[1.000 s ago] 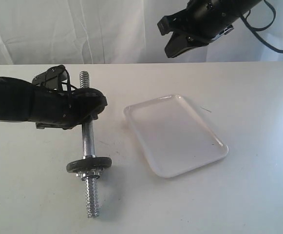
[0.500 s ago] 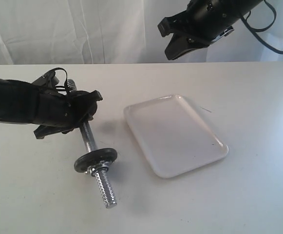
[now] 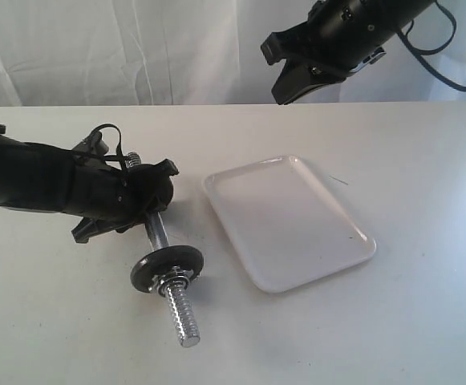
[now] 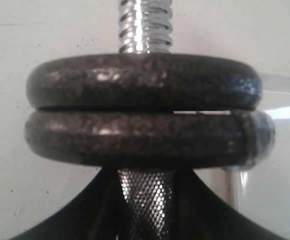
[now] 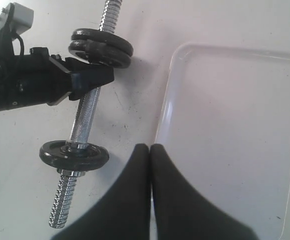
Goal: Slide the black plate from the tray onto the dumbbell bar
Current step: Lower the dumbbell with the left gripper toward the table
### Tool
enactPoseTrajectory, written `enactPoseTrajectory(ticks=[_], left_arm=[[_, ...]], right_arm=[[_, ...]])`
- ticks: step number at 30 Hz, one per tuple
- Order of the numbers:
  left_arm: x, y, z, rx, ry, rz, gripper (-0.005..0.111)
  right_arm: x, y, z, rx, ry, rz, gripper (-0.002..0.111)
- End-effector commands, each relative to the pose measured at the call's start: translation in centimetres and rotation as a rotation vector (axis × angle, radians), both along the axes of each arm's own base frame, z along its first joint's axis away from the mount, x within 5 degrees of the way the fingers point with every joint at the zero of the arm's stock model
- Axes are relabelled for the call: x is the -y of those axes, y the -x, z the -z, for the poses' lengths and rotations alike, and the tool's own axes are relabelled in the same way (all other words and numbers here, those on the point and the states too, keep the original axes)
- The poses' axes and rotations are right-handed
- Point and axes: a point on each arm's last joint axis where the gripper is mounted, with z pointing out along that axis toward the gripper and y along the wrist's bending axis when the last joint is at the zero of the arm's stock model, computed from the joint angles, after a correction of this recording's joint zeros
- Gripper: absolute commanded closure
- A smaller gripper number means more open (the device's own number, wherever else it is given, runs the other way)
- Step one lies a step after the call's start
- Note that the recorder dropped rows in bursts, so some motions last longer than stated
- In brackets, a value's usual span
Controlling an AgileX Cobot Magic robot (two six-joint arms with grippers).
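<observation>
My left gripper (image 3: 147, 202) is shut on the knurled middle of the dumbbell bar (image 3: 157, 233), which is held slanted just above the table left of the tray (image 3: 289, 216). The tray holds nothing. Three black plates sit on the bar. Two are stacked together (image 5: 102, 47) at the far threaded end, just beyond my left gripper's fingers (image 4: 147, 187). They fill the left wrist view as an outer disc (image 4: 145, 85) and an inner disc (image 4: 145, 137). The third (image 3: 167, 265) sits by a chrome nut at the near end. I cannot tell which came from the tray. My right gripper (image 3: 281, 74) hangs shut and empty, high above the tray's far side.
The white table runs to a white curtain at the back. The near threaded end of the bar (image 3: 184, 321) points toward the table's front. The tray's long rim (image 5: 167, 100) lies close to the bar's right side.
The left gripper has swung the bar: its near end and the single plate moved right, and the far end dropped behind the gripper. The right arm has barely moved.
</observation>
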Motion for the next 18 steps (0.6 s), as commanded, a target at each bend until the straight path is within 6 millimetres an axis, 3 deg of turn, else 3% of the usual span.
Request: enactPoseTrajectory(ticks=[1,18], left_arm=[[0.98,-0.02,-2.33,0.044,0.093,0.046,0.107],[1.49,0.23,-2.50,0.025,0.153,0.074,0.107]], right_arm=[[0.36,0.24,-0.48,0.007,-0.002,0.009,0.108],[0.37,0.34,-0.44,-0.003,0.001,0.003,0.108]])
